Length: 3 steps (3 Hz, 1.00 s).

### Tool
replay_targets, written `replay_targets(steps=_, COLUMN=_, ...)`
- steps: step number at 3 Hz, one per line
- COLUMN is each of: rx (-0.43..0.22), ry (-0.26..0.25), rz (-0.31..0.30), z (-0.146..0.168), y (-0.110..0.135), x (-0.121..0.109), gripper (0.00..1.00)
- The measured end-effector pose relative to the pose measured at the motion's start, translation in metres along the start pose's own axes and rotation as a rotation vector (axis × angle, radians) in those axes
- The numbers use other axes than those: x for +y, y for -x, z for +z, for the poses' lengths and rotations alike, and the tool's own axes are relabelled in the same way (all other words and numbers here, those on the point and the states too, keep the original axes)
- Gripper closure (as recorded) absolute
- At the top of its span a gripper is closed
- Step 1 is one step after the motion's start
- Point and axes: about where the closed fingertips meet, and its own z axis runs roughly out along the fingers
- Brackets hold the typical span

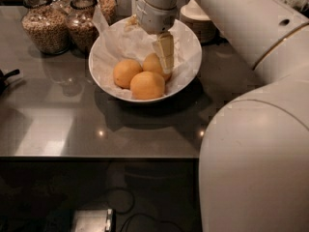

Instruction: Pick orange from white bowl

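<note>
The white bowl [190, 69] stands on the dark counter, lined with crinkled white paper, and holds three oranges. One orange [127, 73] lies at the left, one [147, 85] at the front, and one [150, 64] at the back right. My gripper [163, 64] reaches down into the bowl from above, right against the back-right orange and partly covering it. My white arm comes in from the upper right.
Glass jars of grains [46, 27] [81, 25] stand close behind the bowl's left side. Stacked saucers [199, 25] sit behind its right side. A black object [6, 79] pokes in at the left edge. My white body [256, 168] fills the lower right.
</note>
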Motion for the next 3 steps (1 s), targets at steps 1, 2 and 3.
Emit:
replay_targets(steps=1, rx=0.012, ry=0.027, rz=-0.001, z=0.007, y=-0.006, x=0.001, gripper=0.0)
replay_targets(steps=2, rx=0.013, ry=0.055, rz=0.013, z=0.019, y=-0.017, x=0.007, gripper=0.0)
replay_targets(steps=3, rx=0.0, ry=0.075, rz=0.034, z=0.03, y=-0.025, x=0.015, gripper=0.0)
